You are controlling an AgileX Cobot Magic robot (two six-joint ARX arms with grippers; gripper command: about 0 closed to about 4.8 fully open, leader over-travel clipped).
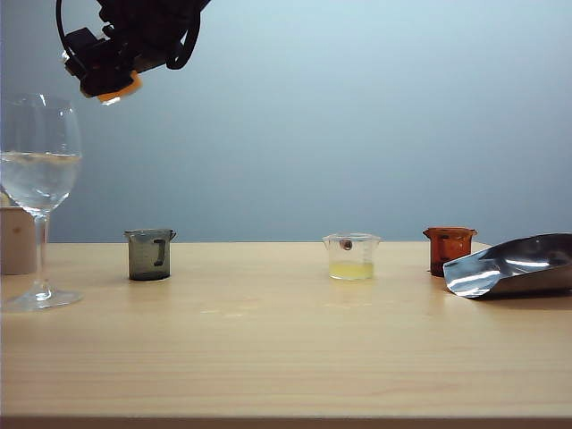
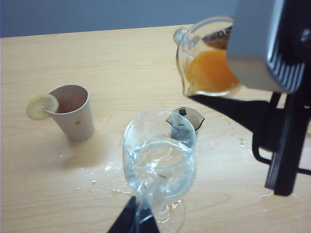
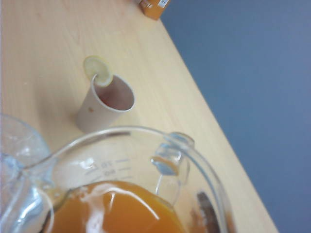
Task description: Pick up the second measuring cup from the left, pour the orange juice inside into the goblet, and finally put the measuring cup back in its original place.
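Holding the second measuring cup (image 2: pixel 206 60) clamped aloft, the right end effector (image 1: pixel 112 67) carries the orange juice (image 2: pixel 211 73) just above and beside the goblet (image 2: pixel 159 160); pouring and the return remain. The left end effector (image 2: pixel 136 221) sits below the goblet; I cannot tell its state.

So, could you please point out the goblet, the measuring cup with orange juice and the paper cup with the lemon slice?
goblet (image 2: pixel 159 160): left wrist view, on the bowl's front wall.
measuring cup (image 2: pixel 187 43): left wrist view, on its clear wall above the orange juice (image 2: pixel 210 72).
paper cup (image 3: pixel 92 114): right wrist view, on its outer side wall.
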